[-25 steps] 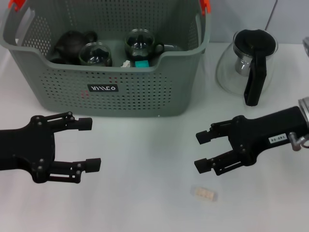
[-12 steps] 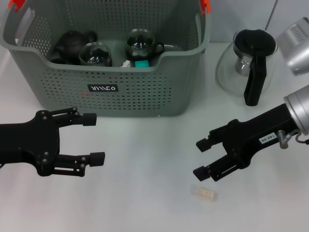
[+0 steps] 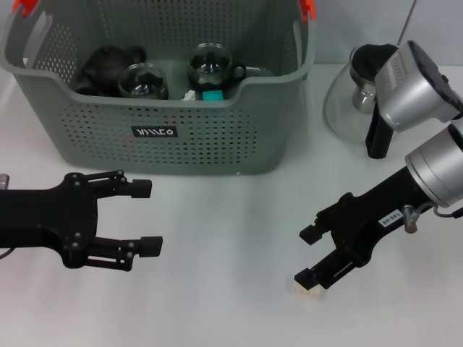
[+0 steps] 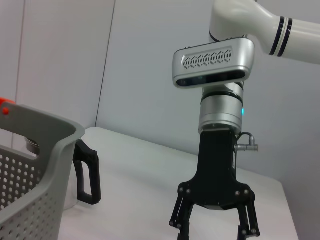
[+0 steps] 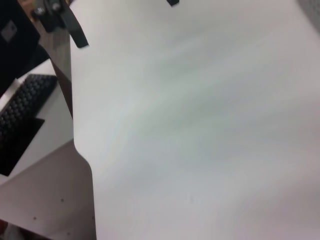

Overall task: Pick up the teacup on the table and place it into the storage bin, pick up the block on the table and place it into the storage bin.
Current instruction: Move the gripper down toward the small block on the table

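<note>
The storage bin (image 3: 163, 108) stands at the far side of the white worktop (image 3: 231, 217). Inside it are a dark teapot (image 3: 108, 63), two glass teacups (image 3: 143, 81) and a small teal item (image 3: 212, 95) between them. To the right of the bin, apart from it, stands a glass pot (image 3: 365, 97) with a black lid and handle; a silver joint of the right arm covers part of it in the head view.

The right claw (image 3: 309, 254) is low over the near part of the worktop with its two fingers apart. In the head view the lower finger covers part of the pale block (image 3: 307, 289), which lies on the worktop well apart from the bin; the finger is still too high to touch the block. The left claw (image 3: 143, 217) hangs in front of the bin, also with its fingers apart and nothing between them.

The left wrist view shows the right claw (image 4: 214, 231) from the side, pointing down, with the bin's rim (image 4: 45, 131) and the pot's black handle (image 4: 89, 172) beside it; the block is not in this view. The right wrist view shows mostly bare worktop (image 5: 200, 125), its edge and a black keyboard (image 5: 20, 117) beyond it.
</note>
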